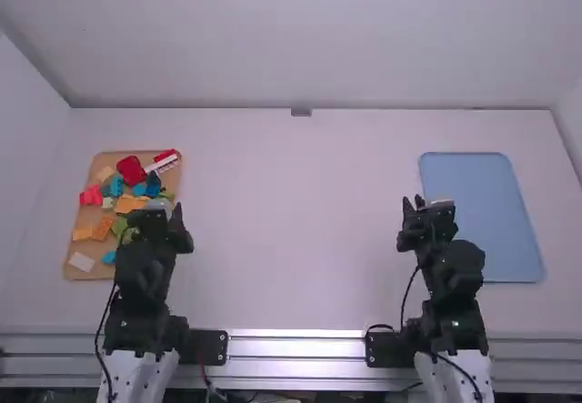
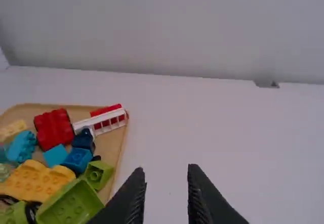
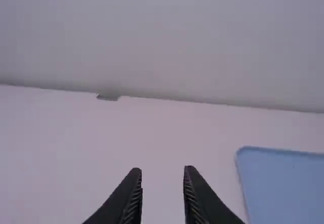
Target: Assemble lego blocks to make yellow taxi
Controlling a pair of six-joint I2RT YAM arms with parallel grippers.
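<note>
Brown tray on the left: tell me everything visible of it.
The tray is light brown, perhaps wood or plastic, roughly rectangular with rounded corners. It lies flat on the white table. Loose toy blocks, red, blue, green, orange and white among them, rest on it and hide much of its surface. In the high view, the open left gripper overlaps its right edge.
</note>
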